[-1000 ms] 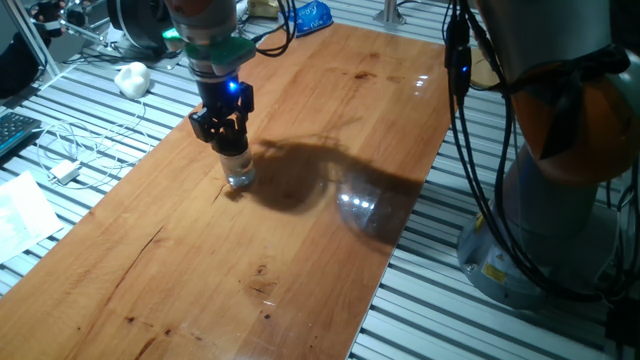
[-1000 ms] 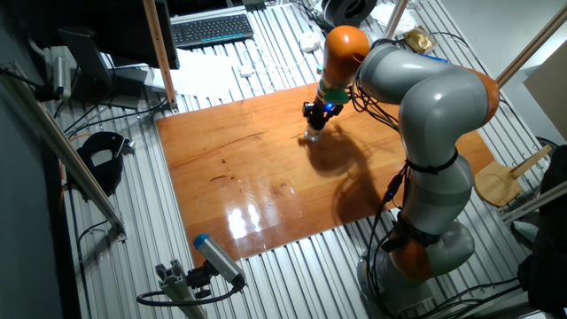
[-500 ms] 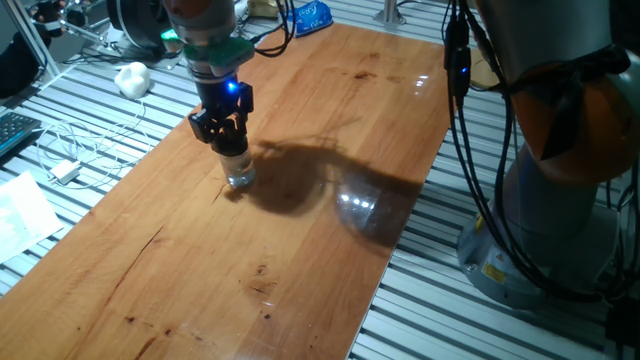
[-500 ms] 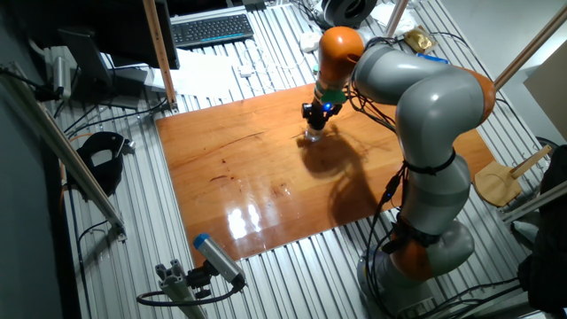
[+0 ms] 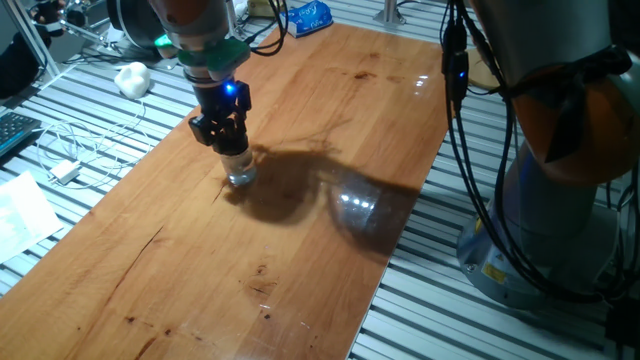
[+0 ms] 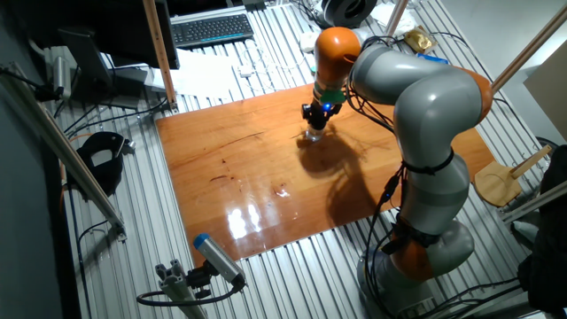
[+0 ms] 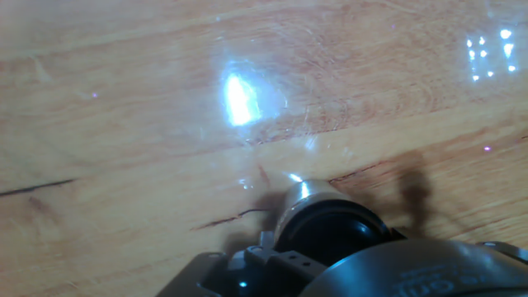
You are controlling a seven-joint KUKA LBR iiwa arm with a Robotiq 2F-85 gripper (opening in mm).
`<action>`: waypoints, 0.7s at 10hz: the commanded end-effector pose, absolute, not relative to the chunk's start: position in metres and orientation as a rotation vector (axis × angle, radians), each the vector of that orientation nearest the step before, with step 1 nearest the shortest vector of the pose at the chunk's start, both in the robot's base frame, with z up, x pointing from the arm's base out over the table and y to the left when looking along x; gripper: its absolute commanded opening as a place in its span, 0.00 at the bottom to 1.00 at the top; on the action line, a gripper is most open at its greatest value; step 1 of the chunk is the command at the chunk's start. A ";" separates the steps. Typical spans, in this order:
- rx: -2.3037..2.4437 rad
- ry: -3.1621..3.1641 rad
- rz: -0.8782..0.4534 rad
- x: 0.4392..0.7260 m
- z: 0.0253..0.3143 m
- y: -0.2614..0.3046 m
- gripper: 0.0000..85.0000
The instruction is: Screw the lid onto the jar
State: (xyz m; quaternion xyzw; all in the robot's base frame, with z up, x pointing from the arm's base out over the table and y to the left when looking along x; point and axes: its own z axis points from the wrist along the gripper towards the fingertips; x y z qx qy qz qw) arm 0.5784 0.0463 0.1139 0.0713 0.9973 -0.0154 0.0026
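Note:
The jar (image 5: 240, 173) stands upright on the wooden table (image 5: 300, 260), small, clear and glinting, left of the table's middle. My gripper (image 5: 230, 143) points straight down right above it, its black fingers open around the lid, which sits on the jar's mouth and is mostly hidden between them. In the other fixed view the gripper (image 6: 316, 120) is over the jar (image 6: 314, 136) near the table's far edge. In the hand view the lid (image 7: 330, 233) is a dark round shape at the bottom, with a bright glass rim beside it.
A white lumpy object (image 5: 131, 78) lies off the table's left side, with a white cable and plug (image 5: 65, 170) nearer the front. A blue packet (image 5: 312, 16) sits past the far end. The robot's base (image 5: 560, 200) and hanging cables (image 5: 460, 90) stand at the right.
The arm above the hand has shifted slightly left, while the hand has stayed in place over the jar. The jar stays where it was.

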 end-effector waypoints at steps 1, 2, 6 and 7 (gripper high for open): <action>0.223 3.127 -0.050 0.579 0.114 0.046 0.80; 0.227 3.127 -0.045 0.579 0.114 0.046 0.80; 0.096 3.147 -0.070 0.580 0.118 0.047 0.80; 0.024 3.142 -0.094 0.581 0.119 0.046 0.80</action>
